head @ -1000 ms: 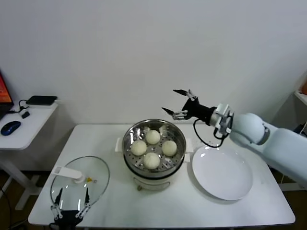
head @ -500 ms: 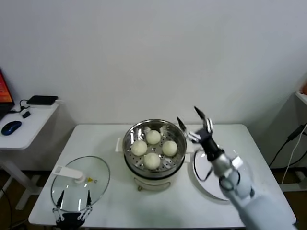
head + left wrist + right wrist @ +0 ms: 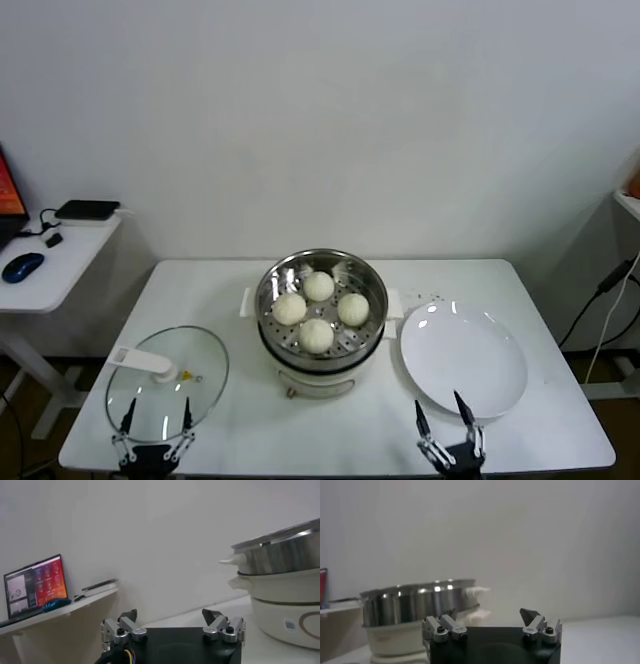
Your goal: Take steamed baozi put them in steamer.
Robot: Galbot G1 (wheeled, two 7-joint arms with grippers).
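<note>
Several cream-white baozi lie inside the shiny steel steamer, which sits on its white pot base at the table's middle. The steamer also shows in the left wrist view and in the right wrist view. My right gripper is open and empty at the table's front edge, just before the white plate. My left gripper is open and empty at the front left edge, by the glass lid. Each wrist view shows its own gripper spread wide with nothing between the fingers.
A flat white plate lies right of the steamer, bare. A round glass lid with a white handle lies at front left. A side desk with a mouse and laptop stands to the left. A wall is close behind the table.
My right arm has swung from beside the steamer's far right rim, over the plate, down to the table's front edge. The baozi and the left gripper have not moved.
</note>
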